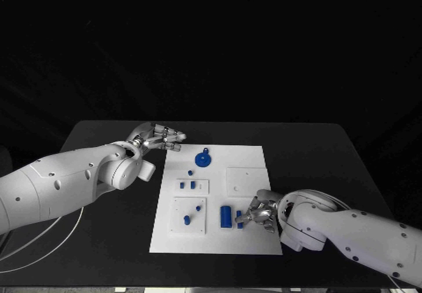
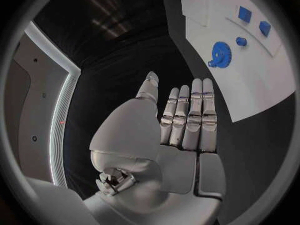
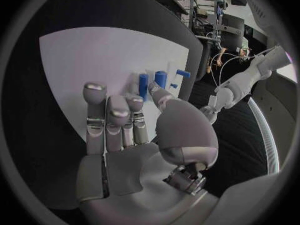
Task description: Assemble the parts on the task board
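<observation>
- Task board (image 1: 249, 241), the white plate, lies in the middle of the black surface (image 1: 316, 146), in the centre of the head view, with raised white squares on it.
- Left hand (image 1: 161, 137) sits at the upper left of the head view, just off the board's upper left corner; its fingers (image 2: 190, 115) are straight and side by side, thumb a little apart, holding nothing.
- Right hand (image 1: 257, 213) is over the board's lower right part; its fingers (image 3: 109, 117) are curled, close together, with nothing between them, right beside two upright blue pieces.
- Blue gear (image 1: 203, 160), with a small handle, lies on the board's upper middle.
- Blue cylinder (image 1: 226, 217) stands at lower centre, with a thinner blue bar (image 1: 239, 220) just beside it, next to the right hand.
- Small blue parts (image 1: 187, 184) sit on the left middle square; two more small pieces (image 1: 187, 218) lie on the lower left square.
</observation>
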### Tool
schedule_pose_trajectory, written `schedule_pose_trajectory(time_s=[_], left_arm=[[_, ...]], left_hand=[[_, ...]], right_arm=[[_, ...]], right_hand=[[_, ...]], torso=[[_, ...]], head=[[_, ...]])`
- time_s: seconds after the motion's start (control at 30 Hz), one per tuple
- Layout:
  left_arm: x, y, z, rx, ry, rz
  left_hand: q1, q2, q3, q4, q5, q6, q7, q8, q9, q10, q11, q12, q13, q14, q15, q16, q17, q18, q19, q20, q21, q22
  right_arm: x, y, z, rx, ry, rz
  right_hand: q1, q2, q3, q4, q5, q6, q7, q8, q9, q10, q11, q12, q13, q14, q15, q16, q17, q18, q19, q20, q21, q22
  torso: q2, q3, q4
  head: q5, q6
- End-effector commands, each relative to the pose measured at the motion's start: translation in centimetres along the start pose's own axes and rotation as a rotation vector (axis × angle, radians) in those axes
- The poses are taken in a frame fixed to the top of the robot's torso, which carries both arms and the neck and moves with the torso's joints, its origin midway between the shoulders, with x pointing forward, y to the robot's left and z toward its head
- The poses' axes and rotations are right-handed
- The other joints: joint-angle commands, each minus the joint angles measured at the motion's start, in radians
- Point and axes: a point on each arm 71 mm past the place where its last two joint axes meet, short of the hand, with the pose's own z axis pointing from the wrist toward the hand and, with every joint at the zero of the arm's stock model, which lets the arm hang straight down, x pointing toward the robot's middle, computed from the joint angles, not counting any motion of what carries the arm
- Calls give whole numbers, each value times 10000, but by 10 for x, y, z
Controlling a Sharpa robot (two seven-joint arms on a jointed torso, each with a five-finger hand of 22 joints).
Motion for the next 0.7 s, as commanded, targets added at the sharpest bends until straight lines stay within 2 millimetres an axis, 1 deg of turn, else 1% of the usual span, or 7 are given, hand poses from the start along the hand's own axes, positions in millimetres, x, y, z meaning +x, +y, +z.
schedule_pose_trajectory(time_s=[0.03, 0.07, 0.23, 0.4, 0.47, 0.57, 0.7], left_arm=[[2, -1, 0, 54, 130, -87], [1, -1, 0, 54, 129, -86], [1, -1, 0, 50, 127, -85], [1, -1, 0, 40, 124, -84], [1, -1, 0, 35, 123, -83], [1, -1, 0, 25, 124, -83], [1, 0, 0, 9, 120, -82]], left_hand=[[-56, 10, 21, 63, -23, -68, 11, -8, 3, -82, -6, 41, 11, -63, -17, -26, 13, -68, 54, 8, 68, -8], [-56, 10, 21, 63, -23, -68, 11, -8, 3, -82, -6, 41, 11, -63, -17, -26, 13, -68, 54, 8, 68, -8], [-56, 10, 21, 63, -23, -68, 11, -8, 3, -82, -6, 41, 11, -63, -17, -26, 13, -68, 54, 8, 68, -8], [-56, 10, 21, 63, -23, -68, 11, -8, 3, -82, -6, 41, 11, -63, -17, -26, 13, -68, 54, 8, 68, -8], [-56, 10, 21, 63, -23, -68, 11, -8, 3, -82, -6, 41, 11, -63, -17, -26, 13, -68, 54, 8, 68, -8], [-56, 10, 21, 63, -23, -68, 11, -8, 3, -82, -6, 41, 11, -63, -17, -26, 13, -68, 54, 8, 68, -8], [-46, 29, 31, 79, 17, -81, 17, -11, 2, -83, -6, 42, 11, -63, -16, -26, 16, -67, 56, 8, 75, -28]], right_arm=[[1, 3, -1, -241, 19, 41], [1, 3, -1, -246, 19, 45], [1, 3, -1, -300, 57, 57], [2, 3, -2, -384, 106, 113], [1, 3, -2, -395, 103, 133], [1, 2, -2, -396, 116, 134], [0, 1, -1, -378, 142, 108]], right_hand=[[94, -130, -283, 477, -22, -26, 76, 1, -8, 41, 7, -55, -25, -23, -43, -70, -17, -112, 461, 14, -52, 711], [165, -165, -389, 678, -20, -28, 82, 2, -6, 44, 10, -52, -24, -22, -41, -77, -21, -107, 463, 17, -74, 707], [144, -249, -426, 870, -18, -22, 84, 0, -2, 42, 13, -54, -25, -21, -36, -82, -21, -110, 466, 20, -81, 712], [246, -102, -388, 758, -9, -25, 79, -2, 0, 49, 8, -37, -15, -18, -38, -72, -9, -112, 471, 21, -57, 721], [351, 10, -310, 564, -2, -28, 69, -3, -2, 49, 0, -31, -11, -16, -44, -65, -3, -114, 471, 19, -56, 722], [776, 190, 122, -86, -30, -37, 27, -1, -17, 39, -33, -43, -12, -23, -66, -72, -2, -126, 470, -5, -55, 722], [974, 384, 321, -686, -34, -27, 34, 0, -22, 33, -33, -60, -18, -26, -71, -87, -8, -141, 461, -12, -84, 717]], torso=[[1, 4, -1], [1, 2, 1], [2, 4, -4], [0, 2, -1], [0, 2, -3], [0, 0, -1], [1, 0, 1]], head=[[-23, -8], [-28, -8], [-31, -15], [-23, -25], [-25, -26], [-29, -27], [-33, -32]])
